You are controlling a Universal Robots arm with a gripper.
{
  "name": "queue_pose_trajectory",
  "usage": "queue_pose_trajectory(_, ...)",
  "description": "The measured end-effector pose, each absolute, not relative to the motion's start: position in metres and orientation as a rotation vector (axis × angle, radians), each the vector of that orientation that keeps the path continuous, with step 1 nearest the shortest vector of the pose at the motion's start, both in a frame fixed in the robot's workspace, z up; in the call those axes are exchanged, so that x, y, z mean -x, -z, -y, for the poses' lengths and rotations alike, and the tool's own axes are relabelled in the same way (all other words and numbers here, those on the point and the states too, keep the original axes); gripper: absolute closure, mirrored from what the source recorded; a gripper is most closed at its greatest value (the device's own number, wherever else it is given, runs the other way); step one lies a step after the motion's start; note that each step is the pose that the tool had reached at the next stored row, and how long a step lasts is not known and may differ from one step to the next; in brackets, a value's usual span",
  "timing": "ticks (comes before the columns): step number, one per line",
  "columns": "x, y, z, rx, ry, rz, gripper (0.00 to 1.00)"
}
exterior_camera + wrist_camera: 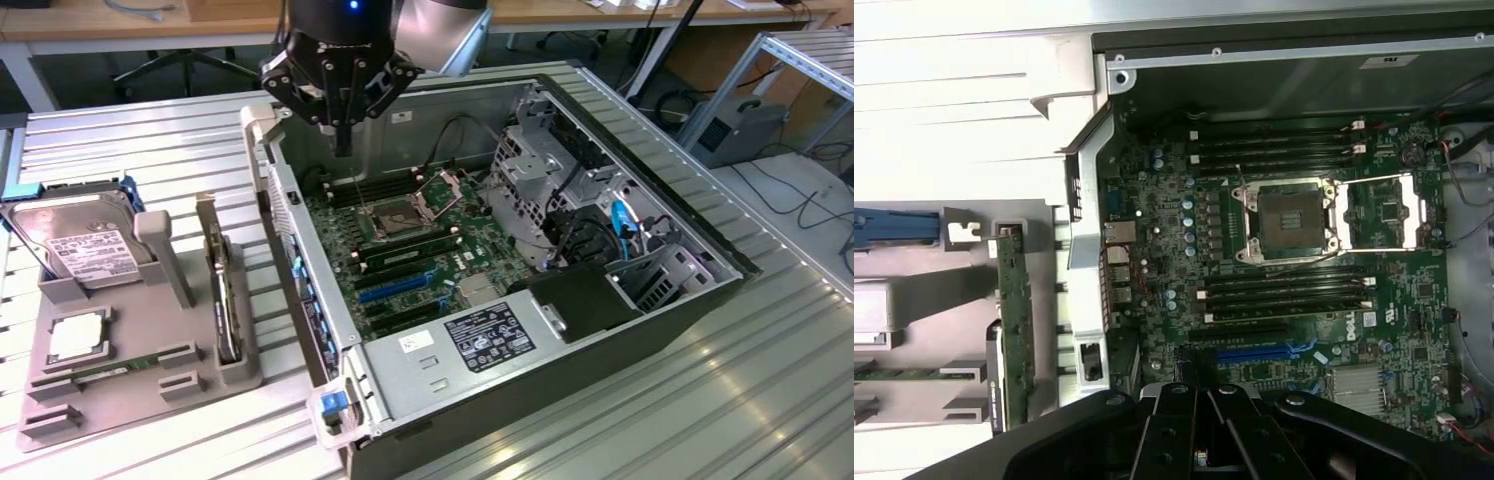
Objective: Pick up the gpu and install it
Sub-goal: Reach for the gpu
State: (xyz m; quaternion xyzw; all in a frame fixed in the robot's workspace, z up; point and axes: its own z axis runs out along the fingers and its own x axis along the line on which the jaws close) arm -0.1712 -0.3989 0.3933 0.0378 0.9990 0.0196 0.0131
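— Above the open computer case (pixel 587 385), what does the tool (pixel 343 138) hold?
— Nothing. Its fingers are pinched together, empty, over the motherboard (pixel 416 250).
— Where is the gpu (pixel 223 290)?
— Well apart, at the exterior view's left, standing on edge in a slot of the grey holder (pixel 120 385) on the bench (pixel 134 140). It looks like a thin flat card, untouched. Pickup and installing are both not yet done.

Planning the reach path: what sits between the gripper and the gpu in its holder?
In the exterior view, the computer case's wall stands between the shut gripper and the gpu; past it lies a bare strip of table slats.
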Motion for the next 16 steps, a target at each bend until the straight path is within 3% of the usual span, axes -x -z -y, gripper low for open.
queue_pose_trajectory(16, 0.1762, -0.3933, 0.3989, -0.118, -0.060, -3.112, 0.89)
